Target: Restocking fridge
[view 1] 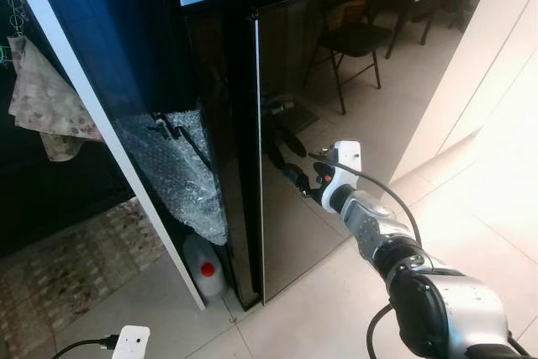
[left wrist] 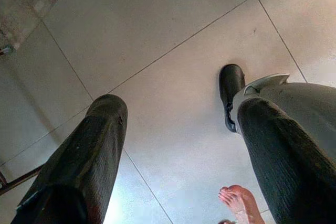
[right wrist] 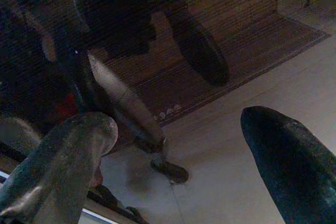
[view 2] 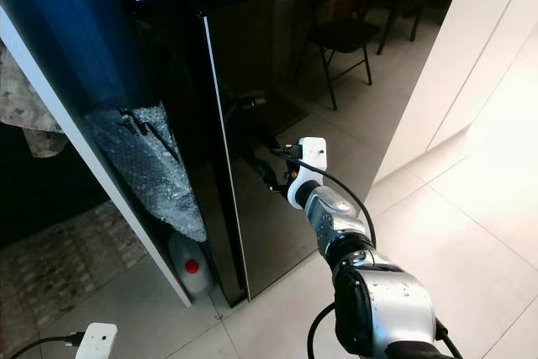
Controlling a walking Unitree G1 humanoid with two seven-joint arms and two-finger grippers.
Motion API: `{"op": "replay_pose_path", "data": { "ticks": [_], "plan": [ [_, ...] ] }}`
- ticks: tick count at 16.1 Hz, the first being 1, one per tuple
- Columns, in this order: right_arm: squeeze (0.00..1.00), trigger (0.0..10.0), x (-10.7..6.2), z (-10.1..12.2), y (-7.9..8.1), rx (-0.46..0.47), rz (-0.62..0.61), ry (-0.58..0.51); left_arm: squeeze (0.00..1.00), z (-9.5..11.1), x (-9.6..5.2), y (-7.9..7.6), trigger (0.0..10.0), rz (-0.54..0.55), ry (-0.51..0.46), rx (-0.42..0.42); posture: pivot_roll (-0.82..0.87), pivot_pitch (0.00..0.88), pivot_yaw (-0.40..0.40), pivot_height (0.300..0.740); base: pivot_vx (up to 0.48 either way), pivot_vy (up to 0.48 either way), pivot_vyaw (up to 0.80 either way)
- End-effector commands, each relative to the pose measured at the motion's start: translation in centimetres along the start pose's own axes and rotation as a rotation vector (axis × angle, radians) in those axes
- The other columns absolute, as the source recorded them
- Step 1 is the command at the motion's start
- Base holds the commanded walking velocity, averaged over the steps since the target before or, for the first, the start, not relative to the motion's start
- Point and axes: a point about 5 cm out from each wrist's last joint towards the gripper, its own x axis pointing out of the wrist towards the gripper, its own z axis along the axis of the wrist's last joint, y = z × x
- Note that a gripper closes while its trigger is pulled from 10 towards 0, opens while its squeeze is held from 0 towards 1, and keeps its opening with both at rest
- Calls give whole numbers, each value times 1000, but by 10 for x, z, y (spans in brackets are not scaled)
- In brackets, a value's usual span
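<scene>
The tall black fridge (view 1: 353, 81) stands ahead, and its glossy lower door mirrors the room. My right arm reaches out to that door, with the right gripper (view 1: 298, 176) close against the front, just right of the door's left edge (view 1: 257, 157). In the right wrist view the right gripper (right wrist: 178, 121) is open, its fingers spread before the dark reflecting panel; I cannot tell whether they touch it. My left gripper (left wrist: 178, 108) hangs low over the tiled floor, open and holding nothing.
Bubble wrap (view 1: 181, 174) and a plastic jug with a red cap (view 1: 206, 266) fill the gap left of the fridge. A patterned rug (view 1: 67, 266) lies at the left and a white wall (view 1: 504, 65) at the right. A person's bare foot (left wrist: 239, 203) is below my left gripper.
</scene>
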Motion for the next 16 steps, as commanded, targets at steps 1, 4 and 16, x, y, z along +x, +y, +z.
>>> {"op": "replay_pose_path", "data": {
  "ticks": [1,4,16],
  "plan": [
    [0,10000,0,7,0,-35,2,-53,0,-2,0,1,10000,5,6,6,37,0,4,740,0,0,0],
    [0,10000,-27,-27,-32,-26,-173,-66,0,-5,-1,0,10000,1,13,12,17,0,10,740,0,0,0],
    [0,10000,-170,-227,-57,19,-626,676,0,-6,-1,0,10000,3,15,26,35,0,7,740,0,0,57]
  ]
}}
